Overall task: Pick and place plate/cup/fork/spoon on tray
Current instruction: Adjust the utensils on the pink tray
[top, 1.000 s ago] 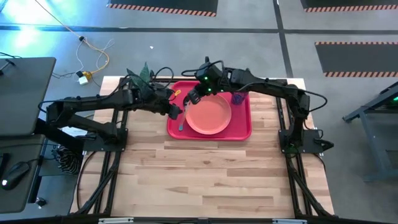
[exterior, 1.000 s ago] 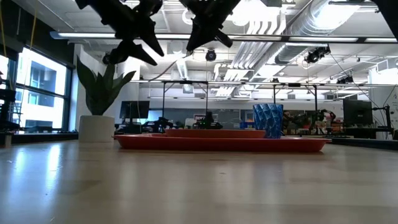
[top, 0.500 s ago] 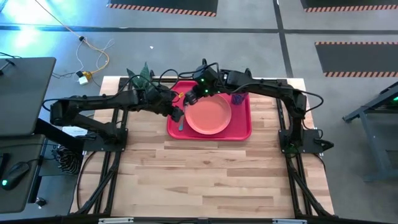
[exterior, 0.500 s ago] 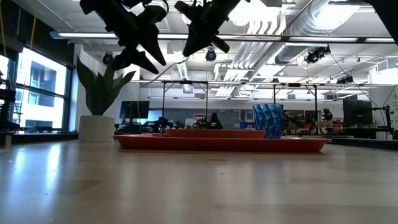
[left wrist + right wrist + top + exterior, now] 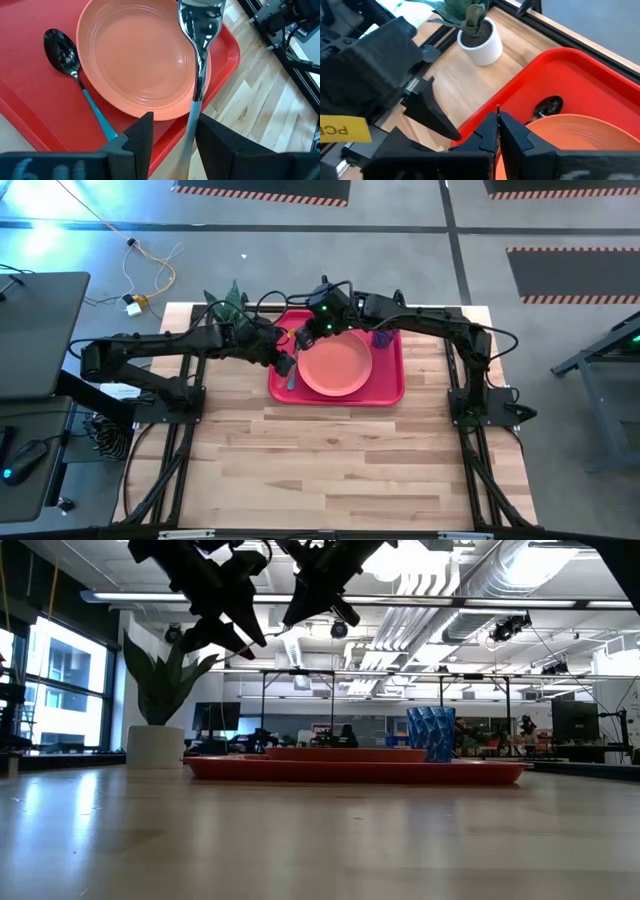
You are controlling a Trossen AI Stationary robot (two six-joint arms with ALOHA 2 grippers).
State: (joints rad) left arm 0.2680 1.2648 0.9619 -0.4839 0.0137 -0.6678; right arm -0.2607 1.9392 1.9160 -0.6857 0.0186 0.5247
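Open wood on the near side of the tray [image 5: 392, 385], wide and unobstructed. On the tray itself: plate [image 5: 336, 366] filling the middle, spoon [image 5: 292, 377] along its left edge, cup [image 5: 382, 337] at the far right corner. Crowded above the tray's far left corner by left gripper [image 5: 284, 364] and right gripper [image 5: 306, 338]; potted plant [image 5: 228, 302] just beyond.

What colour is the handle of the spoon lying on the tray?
Teal-blue; the spoon lies beside the plate, clearest in the left wrist view.
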